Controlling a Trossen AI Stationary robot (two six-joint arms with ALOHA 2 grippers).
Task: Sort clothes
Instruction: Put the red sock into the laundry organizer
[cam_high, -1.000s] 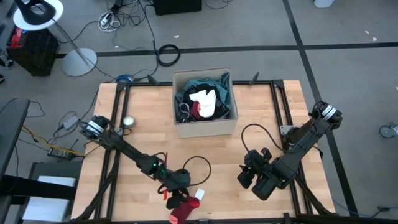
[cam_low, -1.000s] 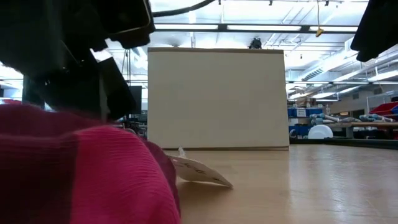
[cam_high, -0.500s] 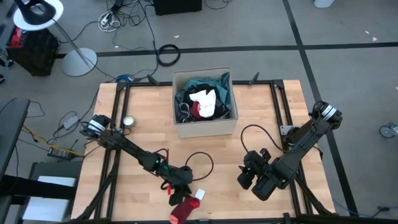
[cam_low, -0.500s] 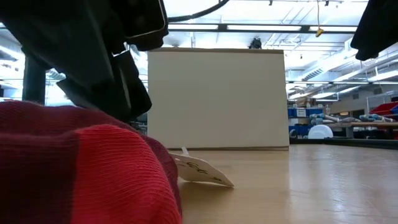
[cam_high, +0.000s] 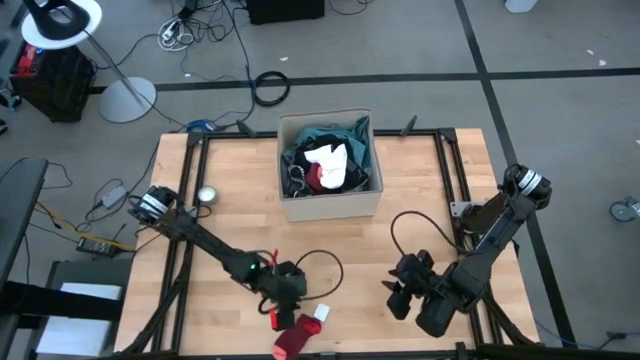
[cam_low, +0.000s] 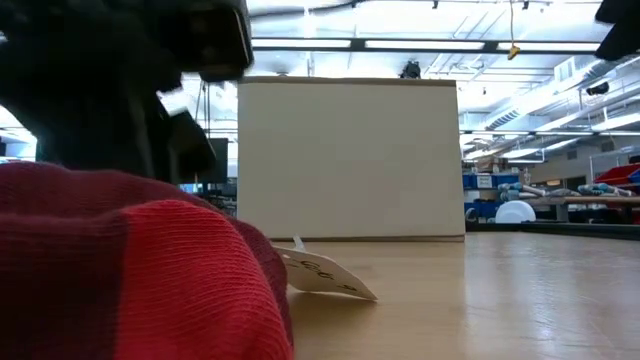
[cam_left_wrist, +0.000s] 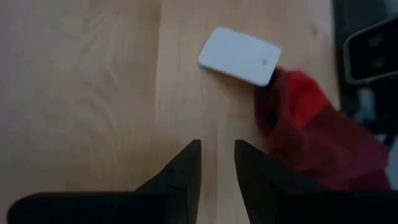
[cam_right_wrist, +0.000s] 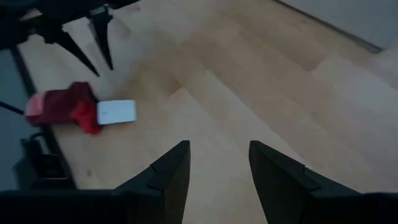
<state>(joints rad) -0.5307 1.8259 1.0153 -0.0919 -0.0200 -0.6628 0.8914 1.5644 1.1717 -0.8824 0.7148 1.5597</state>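
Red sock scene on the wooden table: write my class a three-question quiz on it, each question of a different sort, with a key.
1. True or false: the red knitted sock with its white card tag lies inside the tan cardboard box.
2. Multiple choice: the left hand holds (A) the sock, (B) the tag, (C) nothing.
3. Fill in: the right hand hangs over bare ____ table with its fingers apart.

Key: 1 false, the sock lies on the table near its front edge, apart from the box; 2 C, the fingers stand narrowly apart over bare wood beside the sock; 3 wooden.
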